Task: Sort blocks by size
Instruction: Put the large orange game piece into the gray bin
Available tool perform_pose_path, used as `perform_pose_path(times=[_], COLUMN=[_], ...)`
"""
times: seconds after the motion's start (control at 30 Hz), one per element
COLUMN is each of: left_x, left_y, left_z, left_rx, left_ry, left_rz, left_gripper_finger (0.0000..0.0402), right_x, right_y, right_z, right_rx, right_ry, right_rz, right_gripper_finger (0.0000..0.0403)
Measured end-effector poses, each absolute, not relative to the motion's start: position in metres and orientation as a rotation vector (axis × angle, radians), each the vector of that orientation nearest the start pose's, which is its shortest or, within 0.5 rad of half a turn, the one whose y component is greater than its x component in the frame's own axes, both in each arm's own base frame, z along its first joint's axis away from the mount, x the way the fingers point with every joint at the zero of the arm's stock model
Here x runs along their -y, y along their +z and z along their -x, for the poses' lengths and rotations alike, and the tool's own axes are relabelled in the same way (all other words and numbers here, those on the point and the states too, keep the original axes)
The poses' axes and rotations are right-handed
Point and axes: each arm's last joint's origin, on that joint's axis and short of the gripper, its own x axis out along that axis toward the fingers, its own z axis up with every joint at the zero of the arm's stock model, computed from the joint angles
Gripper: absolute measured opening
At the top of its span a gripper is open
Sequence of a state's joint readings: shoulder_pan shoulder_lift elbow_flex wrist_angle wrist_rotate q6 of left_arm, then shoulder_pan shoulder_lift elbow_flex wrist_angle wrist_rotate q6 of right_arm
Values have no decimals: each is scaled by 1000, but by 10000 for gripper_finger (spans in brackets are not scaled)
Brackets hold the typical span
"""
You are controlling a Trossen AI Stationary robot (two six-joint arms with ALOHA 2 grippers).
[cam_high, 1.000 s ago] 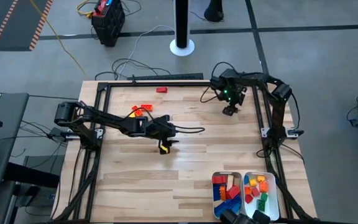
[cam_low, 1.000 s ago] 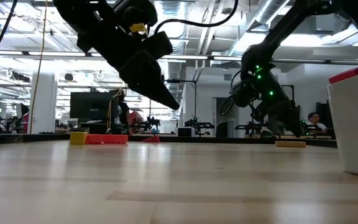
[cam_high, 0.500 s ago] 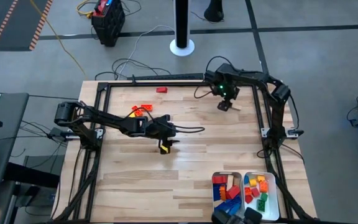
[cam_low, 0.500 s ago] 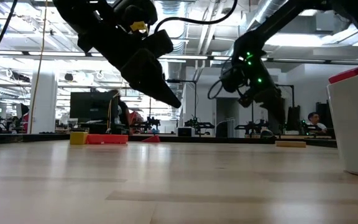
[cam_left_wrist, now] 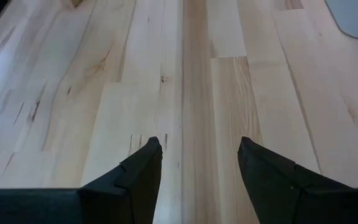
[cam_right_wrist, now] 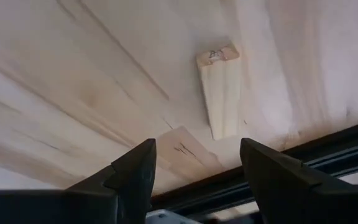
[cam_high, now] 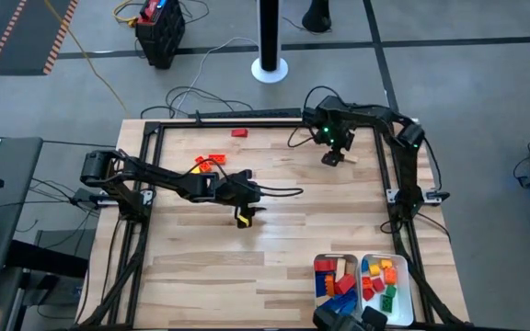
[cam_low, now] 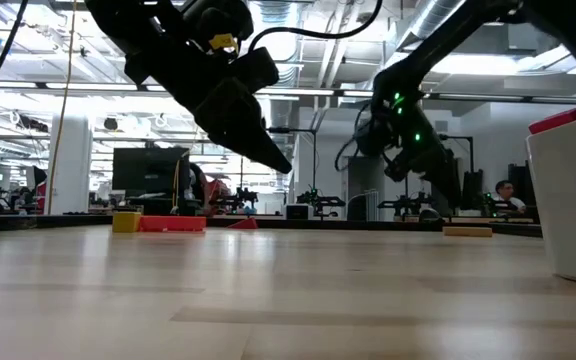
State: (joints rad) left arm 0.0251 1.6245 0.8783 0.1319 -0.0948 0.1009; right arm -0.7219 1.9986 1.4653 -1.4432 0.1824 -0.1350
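Jaws of both the left gripper (cam_left_wrist: 197,163) and right gripper (cam_right_wrist: 194,163) spread, empty, the right near a seemingly tan block (cam_right_wrist: 221,92).

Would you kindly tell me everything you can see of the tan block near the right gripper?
The tan block is a long, pale, wood-coloured bar lying flat on the table, near its far edge and the dark frame rail. The open right gripper hovers over it without touching. Nothing else touches it.

Beneath my matt black end effector (cam_left_wrist: 197,171) the desk (cam_left_wrist: 166,74) is pale planked wood, smooth and faintly glossy, grain showing
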Motion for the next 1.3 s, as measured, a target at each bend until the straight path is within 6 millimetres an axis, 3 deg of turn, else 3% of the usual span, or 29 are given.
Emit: perform_pose_path(times=[0.2, 0.43, 0.83, 0.97, 1.1, 1.3], left_x=[-11, -11, -11, -11, -9, -15], left_y=[189, 188, 184, 183, 178, 168], left_z=[-333, -333, -329, -329, -326, -319], left_rx=[-622, -638, -690, -704, -691, -707], left_ry=[82, 81, 78, 79, 74, 183], left_rz=[-126, -126, -126, -122, -124, -178], left_gripper_finger=[201, 201, 201, 201, 201, 201], right_x=[234, 245, 240, 224, 197, 123], right_y=[158, 150, 177, 210, 232, 239], right_z=[-257, -269, -268, -264, -255, -245], right_rx=[-2147, -2144, -2045, -1864, -1562, -1210], right_ry=[-357, -306, -408, -494, -640, -678], right_rz=[-480, -449, -516, -495, -457, -380], right_gripper_finger=[265, 265, 265, 265, 265, 265])
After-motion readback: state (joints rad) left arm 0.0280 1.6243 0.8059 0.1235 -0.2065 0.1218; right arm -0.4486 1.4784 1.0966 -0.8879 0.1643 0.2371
